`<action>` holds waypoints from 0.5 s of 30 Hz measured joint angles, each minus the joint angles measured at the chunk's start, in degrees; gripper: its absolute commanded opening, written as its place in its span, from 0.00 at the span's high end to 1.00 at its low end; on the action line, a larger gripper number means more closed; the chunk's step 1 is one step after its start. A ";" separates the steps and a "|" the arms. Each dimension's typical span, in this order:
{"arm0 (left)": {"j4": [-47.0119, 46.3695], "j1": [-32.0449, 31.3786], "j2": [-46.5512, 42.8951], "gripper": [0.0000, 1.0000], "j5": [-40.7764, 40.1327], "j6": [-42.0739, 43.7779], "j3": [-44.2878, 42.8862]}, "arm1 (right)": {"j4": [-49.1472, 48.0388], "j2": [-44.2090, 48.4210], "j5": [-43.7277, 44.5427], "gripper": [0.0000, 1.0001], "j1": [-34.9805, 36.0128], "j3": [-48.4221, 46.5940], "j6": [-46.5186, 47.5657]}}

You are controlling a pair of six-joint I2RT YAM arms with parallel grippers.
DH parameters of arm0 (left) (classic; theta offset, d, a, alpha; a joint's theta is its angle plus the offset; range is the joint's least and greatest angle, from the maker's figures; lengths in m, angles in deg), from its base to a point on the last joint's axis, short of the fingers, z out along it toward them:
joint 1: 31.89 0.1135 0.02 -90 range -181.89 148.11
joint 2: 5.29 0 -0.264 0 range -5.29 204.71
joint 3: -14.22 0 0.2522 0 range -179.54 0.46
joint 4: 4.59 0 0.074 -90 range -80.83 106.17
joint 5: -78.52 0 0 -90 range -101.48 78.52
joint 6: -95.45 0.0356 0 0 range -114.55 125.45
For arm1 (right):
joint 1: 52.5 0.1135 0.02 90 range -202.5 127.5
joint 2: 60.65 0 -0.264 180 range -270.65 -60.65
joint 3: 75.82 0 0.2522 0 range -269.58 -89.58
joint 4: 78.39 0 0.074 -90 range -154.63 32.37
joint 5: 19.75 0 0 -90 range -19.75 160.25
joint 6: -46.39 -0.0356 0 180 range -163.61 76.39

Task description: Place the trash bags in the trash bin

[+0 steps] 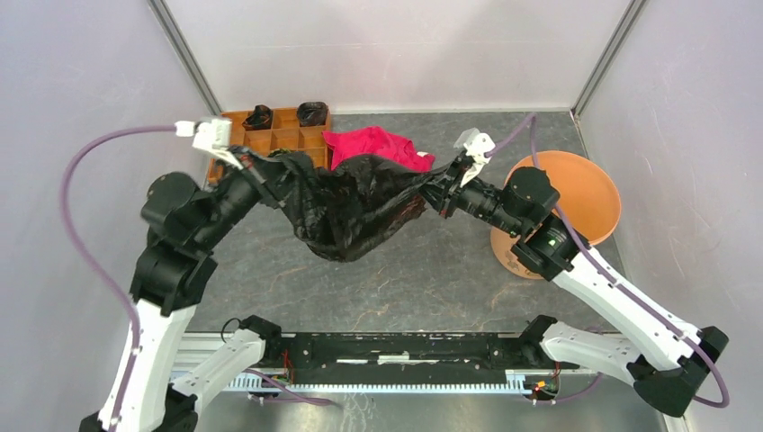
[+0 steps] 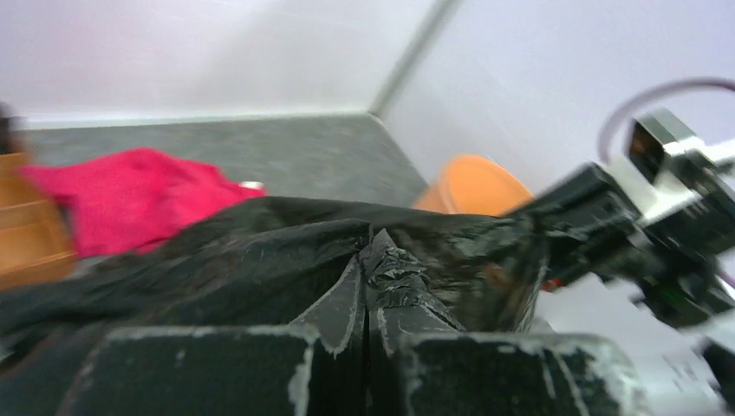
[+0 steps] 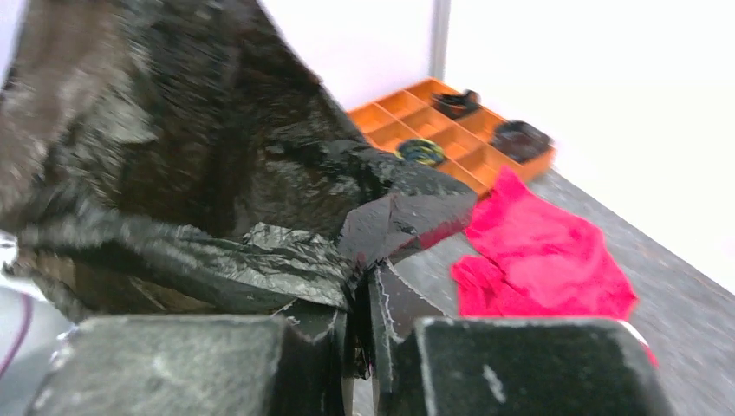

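At the far left corner of the grey table lay the flat orange compartment tray, with two small dark items in its back row of squares. Just in front of it, the left gripper was clamped on one edge of the black trash bag. The left wrist view showed its fingers pressed together with a crumpled ridge of film pinched between them.

The bag hung stretched between both arms, raised at its two ends and sagging in the middle toward the table. Whether its lowest fold touched the surface could not be told. Behind the bag, the red-pink cloth lay on the table, partly hidden by the film.

At the bag's right end, the right gripper was likewise clenched on the plastic; its wrist view showed the jaws nearly together with a fold of film caught between them.

Farther right stood the light-orange trash bin, its mouth open and its near side partly covered by the right arm. The bag was wholly outside the bin, to its left.
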 measured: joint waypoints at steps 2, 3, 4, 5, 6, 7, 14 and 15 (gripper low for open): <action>-3.96 -0.02 2.64 0.98 7.98 -0.90 0.94 | -2.97 -1.36 -3.98 0.80 0.17 0.28 -1.31; -6.34 -0.07 4.09 0.98 12.17 -1.88 2.12 | -4.39 -2.23 -6.36 0.78 0.39 0.46 -1.79; -8.15 -0.07 5.16 0.98 15.21 -2.89 3.52 | -5.40 -2.99 -8.09 0.76 0.61 0.55 -2.36; -9.42 -0.07 5.97 0.98 17.29 -3.85 4.72 | -6.80 -3.87 -10.10 0.74 0.94 0.79 -2.80; -10.58 -0.09 7.10 0.98 19.61 -4.92 6.10 | -7.67 -4.55 -11.78 0.71 1.20 1.03 -3.06; -11.37 -0.26 8.26 0.98 21.73 -5.95 7.30 | -8.61 -5.33 -13.46 0.65 1.55 1.31 -3.43; -13.29 -5.14 12.26 0.98 26.82 -9.53 10.38 | -11.89 -7.93 -18.84 0.13 2.67 3.76 -5.33; -13.75 -6.10 12.33 0.98 26.86 -9.75 10.38 | -12.63 -8.24 -19.39 0.10 2.78 4.20 -5.62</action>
